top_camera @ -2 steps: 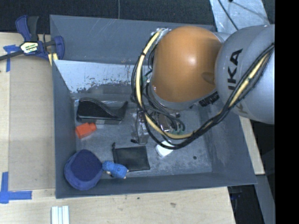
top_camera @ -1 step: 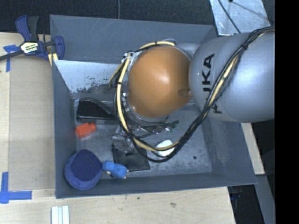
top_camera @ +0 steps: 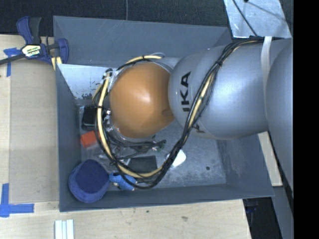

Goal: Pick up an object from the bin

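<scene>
Evidently the pick is not finished, judging by what shows: nothing is seen lifted, and the arm's glossy orange dome cover hangs low inside the grey metal bin. Under that cover sits the gripper; whether it is apart, together or clamped on anything I cannot tell. Nearest lie a flat black rectangular piece just below the cover, a small orange-red block at its lower left, and a dark blue round fabric pad further below-left.
</scene>
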`<state>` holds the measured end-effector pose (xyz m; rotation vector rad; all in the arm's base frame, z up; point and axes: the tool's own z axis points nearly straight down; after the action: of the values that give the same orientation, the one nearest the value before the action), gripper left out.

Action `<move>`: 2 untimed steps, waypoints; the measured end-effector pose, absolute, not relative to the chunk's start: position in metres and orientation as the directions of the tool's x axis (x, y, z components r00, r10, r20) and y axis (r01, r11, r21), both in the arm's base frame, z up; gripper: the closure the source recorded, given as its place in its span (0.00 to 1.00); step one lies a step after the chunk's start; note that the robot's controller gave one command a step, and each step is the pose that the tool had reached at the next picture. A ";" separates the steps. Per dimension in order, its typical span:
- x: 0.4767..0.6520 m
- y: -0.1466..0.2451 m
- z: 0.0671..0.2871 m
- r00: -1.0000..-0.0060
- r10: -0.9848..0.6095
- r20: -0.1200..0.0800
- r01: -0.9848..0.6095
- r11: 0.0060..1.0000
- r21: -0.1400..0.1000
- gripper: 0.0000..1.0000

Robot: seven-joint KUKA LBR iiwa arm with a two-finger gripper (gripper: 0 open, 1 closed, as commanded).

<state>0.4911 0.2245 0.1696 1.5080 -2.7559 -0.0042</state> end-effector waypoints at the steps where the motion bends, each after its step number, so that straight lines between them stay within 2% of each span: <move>1: 0.493 0.222 0.171 -0.543 -0.839 -0.002 -0.839 0.543 0.000 0.00; 2: 0.533 0.222 0.112 -0.288 -0.958 -0.002 -0.958 0.288 0.000 0.00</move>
<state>0.5332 0.2218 0.1120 1.8756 -2.5223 -0.0013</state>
